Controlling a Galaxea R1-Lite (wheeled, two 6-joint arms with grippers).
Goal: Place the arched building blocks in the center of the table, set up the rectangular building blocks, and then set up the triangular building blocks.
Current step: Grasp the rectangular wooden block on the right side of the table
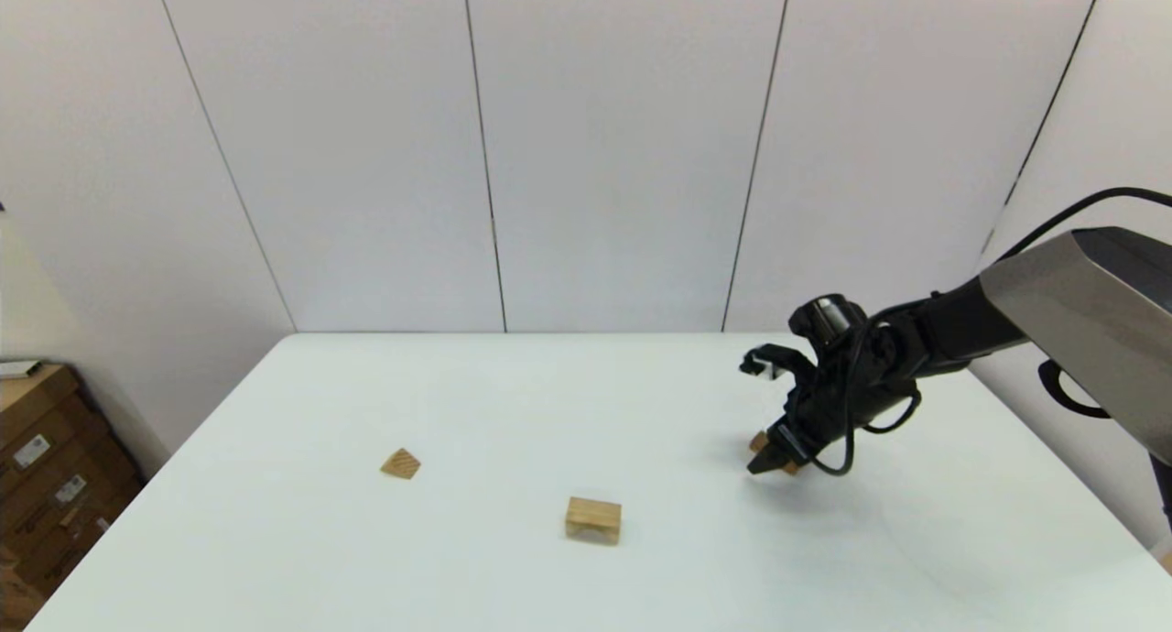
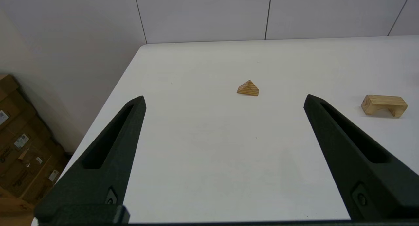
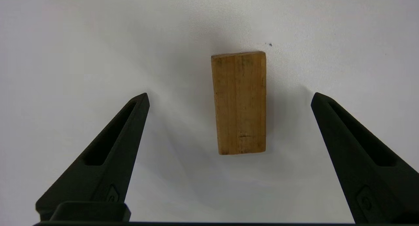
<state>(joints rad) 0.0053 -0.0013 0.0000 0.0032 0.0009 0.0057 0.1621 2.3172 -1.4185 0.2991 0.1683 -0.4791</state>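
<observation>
- A rectangular building block lies flat at the surface's (image 1: 513,403) three o'clock, between the right gripper's (image 1: 776,465) wide-spread fingers (image 3: 108,147) (nothing held).
- Left gripper (image 2: 226,127): fingers spread wide, empty.

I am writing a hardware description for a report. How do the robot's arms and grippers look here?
The right arm has a grey angular shell near the body, then black links with loose black cables looping beside the wrist. The right gripper and the left gripper each have two long matte black fingers, tapering to points, with a slot-shaped recess and a small emblem near the base.
</observation>
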